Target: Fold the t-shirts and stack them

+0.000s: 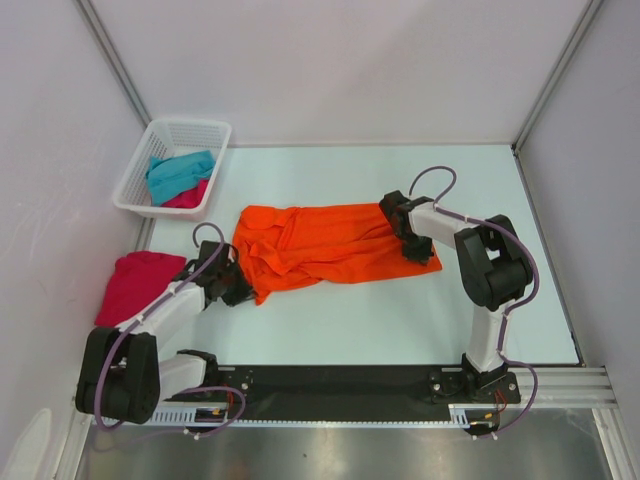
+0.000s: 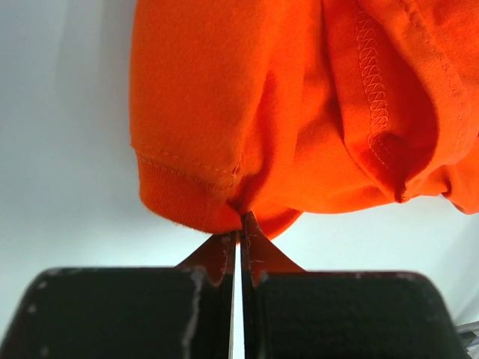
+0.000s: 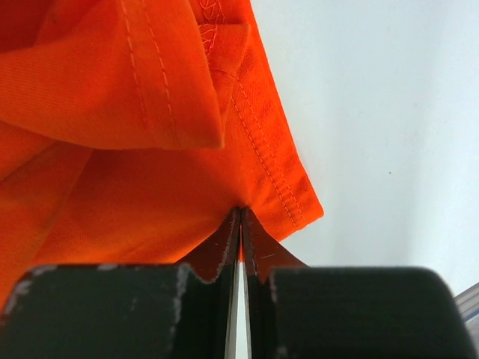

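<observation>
Orange shirt (image 1: 320,248) pinched at both ends, rumpled across the middle of the table (image 1: 400,320).
The left gripper (image 2: 239,233) clamps a hem fold, the right gripper (image 3: 239,221) a stitched corner; lifting together and drawing evenly apart should flatten it for folding.

The top camera looks down from above and behind the two arm bases, far enough away to take in the whole table (image 1: 330,330). The left wrist camera sits just behind the left gripper (image 2: 238,238) and looks forward along its fingers (image 2: 112,314), very near to the orange t-shirt (image 2: 299,112) just in front of them. The right wrist camera looks the same way past the right gripper (image 3: 239,215). All three views share this shirt; each wrist view shows only the end just ahead of its own gripper.
</observation>
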`<action>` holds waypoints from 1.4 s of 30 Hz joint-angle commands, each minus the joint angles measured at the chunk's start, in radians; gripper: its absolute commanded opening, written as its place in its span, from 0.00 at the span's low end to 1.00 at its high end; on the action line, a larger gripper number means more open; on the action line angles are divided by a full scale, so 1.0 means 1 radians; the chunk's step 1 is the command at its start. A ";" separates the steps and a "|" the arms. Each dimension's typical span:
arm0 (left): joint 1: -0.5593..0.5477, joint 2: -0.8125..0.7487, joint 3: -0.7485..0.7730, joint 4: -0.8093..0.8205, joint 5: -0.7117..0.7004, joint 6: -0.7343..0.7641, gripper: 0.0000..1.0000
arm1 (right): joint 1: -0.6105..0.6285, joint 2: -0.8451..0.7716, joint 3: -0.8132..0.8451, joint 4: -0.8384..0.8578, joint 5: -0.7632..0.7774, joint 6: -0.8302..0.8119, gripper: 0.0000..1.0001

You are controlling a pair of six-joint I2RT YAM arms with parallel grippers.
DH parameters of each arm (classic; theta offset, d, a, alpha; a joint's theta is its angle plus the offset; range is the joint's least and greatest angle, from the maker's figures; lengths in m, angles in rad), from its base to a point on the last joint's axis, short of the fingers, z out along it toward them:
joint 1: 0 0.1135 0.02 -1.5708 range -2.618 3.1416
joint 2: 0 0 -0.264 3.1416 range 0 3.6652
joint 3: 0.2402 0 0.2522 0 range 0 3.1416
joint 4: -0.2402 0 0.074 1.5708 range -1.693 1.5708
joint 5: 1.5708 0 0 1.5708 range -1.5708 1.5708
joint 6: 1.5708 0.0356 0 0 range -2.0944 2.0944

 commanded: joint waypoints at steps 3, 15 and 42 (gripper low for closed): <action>0.022 -0.071 0.060 -0.105 -0.044 0.012 0.00 | -0.017 -0.045 -0.045 -0.012 0.033 0.020 0.00; 0.192 -0.128 0.143 -0.223 0.011 0.089 0.00 | -0.062 -0.159 -0.125 -0.039 0.104 0.037 0.00; 0.374 -0.237 0.166 -0.312 0.138 0.109 0.00 | -0.123 -0.320 -0.242 -0.095 0.112 0.043 0.00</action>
